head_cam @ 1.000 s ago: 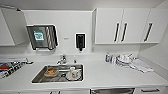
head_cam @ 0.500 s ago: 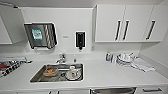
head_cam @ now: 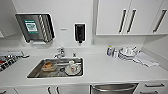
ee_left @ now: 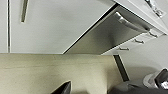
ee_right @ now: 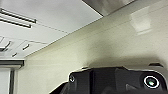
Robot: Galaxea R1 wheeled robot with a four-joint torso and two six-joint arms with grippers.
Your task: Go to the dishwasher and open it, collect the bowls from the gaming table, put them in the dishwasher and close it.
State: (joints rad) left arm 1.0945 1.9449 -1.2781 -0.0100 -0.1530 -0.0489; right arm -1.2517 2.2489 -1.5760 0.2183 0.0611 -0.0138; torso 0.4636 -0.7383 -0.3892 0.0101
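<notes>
The dishwasher [head_cam: 113, 88] shows as a brushed steel front with a bar handle at the lower edge of the head view, under the white counter and right of the sink. In the left wrist view its steel front [ee_left: 105, 35] and bar handle [ee_left: 130, 23] stand shut between white cabinet doors, some way off from the arm. A strip of the same steel front [ee_right: 110, 3] appears in the right wrist view above the pale floor. A dark tip of my left gripper [ee_left: 62, 88] shows at the picture's edge. The bowls and the gaming table are out of view.
A steel sink [head_cam: 37, 72] with white crockery and an orange-brown item sits in the counter [head_cam: 110, 68], with a tap [head_cam: 60, 52] behind it. Stacked white dishes [head_cam: 127, 53] and a cloth lie at the right. White wall cabinets [head_cam: 125, 17] hang above, and a dish rack [head_cam: 7, 61] stands left.
The whole head picture has shifted slightly, so the camera has moved a little. Nothing on the counter has moved.
</notes>
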